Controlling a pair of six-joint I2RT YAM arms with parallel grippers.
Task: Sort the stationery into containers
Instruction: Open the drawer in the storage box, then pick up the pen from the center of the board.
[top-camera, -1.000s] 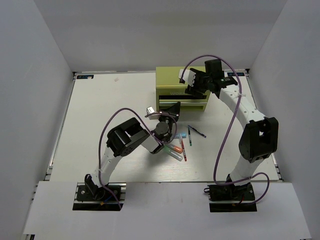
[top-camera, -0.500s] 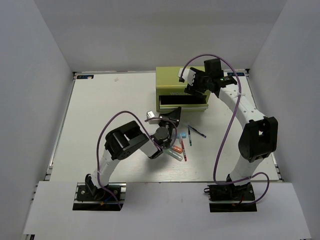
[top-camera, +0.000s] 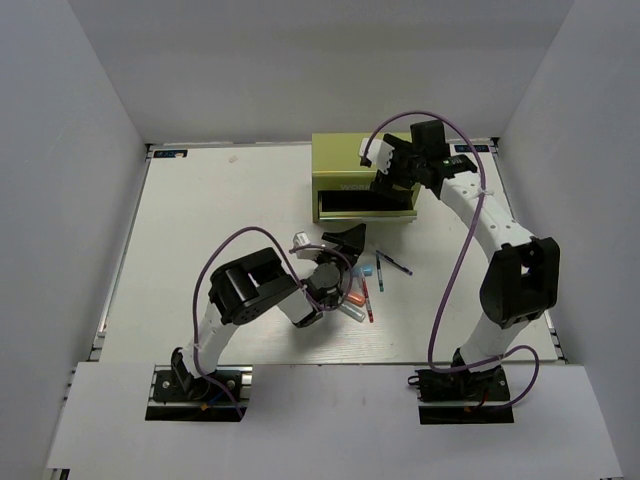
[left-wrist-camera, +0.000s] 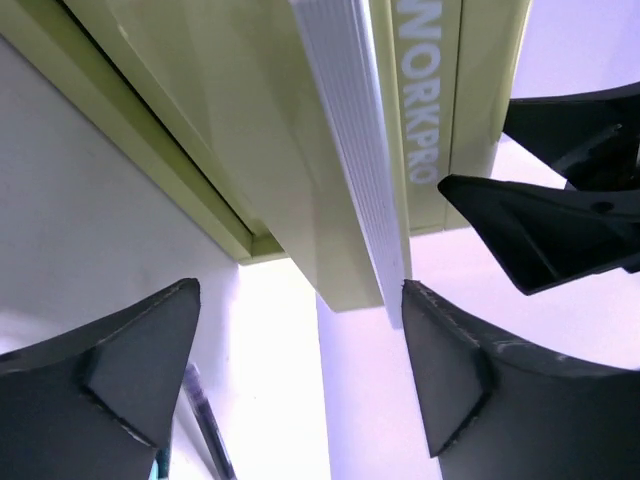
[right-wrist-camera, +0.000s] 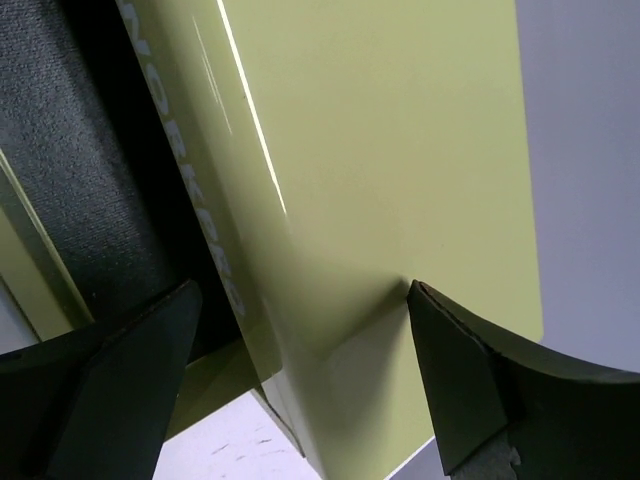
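Observation:
The container, a yellow-green metal chest (top-camera: 340, 160), stands at the back of the table with one front drawer (top-camera: 365, 205) pulled out, its dark lining (right-wrist-camera: 60, 150) showing. My left gripper (top-camera: 346, 242) is open just in front of the drawer with nothing between its fingers (left-wrist-camera: 140, 360); the plain drawer front (left-wrist-camera: 420, 120) fills its view. My right gripper (top-camera: 386, 178) is open over the chest's top front edge (right-wrist-camera: 380, 200). The stationery lies beside the left gripper: a red pen (top-camera: 364, 294), a dark pen (top-camera: 394, 263), an orange highlighter (top-camera: 352, 298) and a light blue one (top-camera: 365, 271).
White walls close the table on three sides. The chest sits at the back, slightly right of centre. My right arm (top-camera: 500, 240) arches along the right side, with a purple cable looping above it. Bare white table (top-camera: 200, 220) lies to the left.
My left gripper has let go of the drawer front, opened and drawn back toward the near side, leaving the drawer pulled out. The right gripper has opened a little wider.

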